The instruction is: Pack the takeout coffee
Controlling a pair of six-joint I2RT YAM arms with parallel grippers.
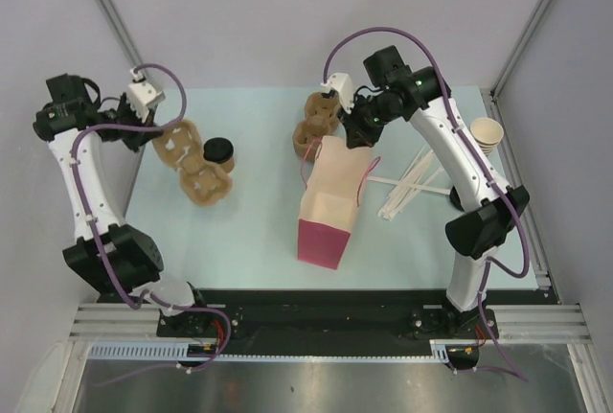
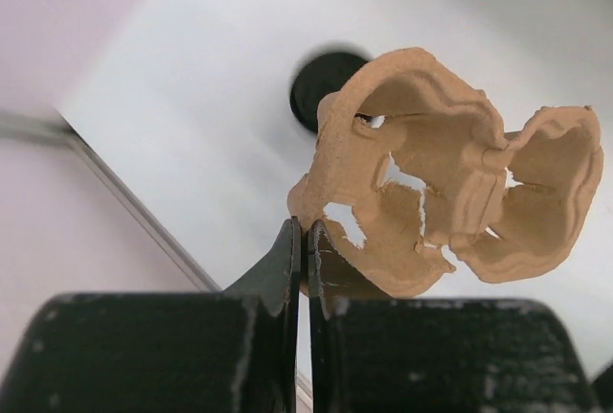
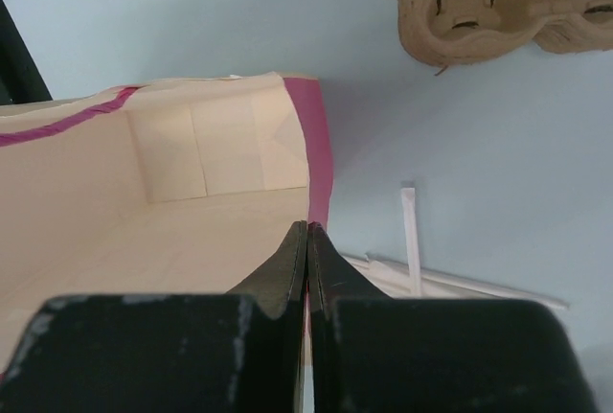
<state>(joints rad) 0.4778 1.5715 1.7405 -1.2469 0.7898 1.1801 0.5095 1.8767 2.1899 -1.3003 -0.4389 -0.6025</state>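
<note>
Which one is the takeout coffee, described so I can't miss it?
Look at the left half of the pale blue table, where the left gripper pinches a brown pulp cup carrier. Beside that carrier, toward the pink bag, stands the takeout coffee: a small brown cup, the only one with a black lid.

I work in a robotics test cell: my left arm (image 1: 84, 188) and right arm (image 1: 458, 159) are bolted to an aluminium rail (image 1: 536, 319) at the counter (image 1: 249, 231) edge, enclosed by plain grey panels (image 1: 306, 11) on metal posts (image 1: 105, 1).
</note>
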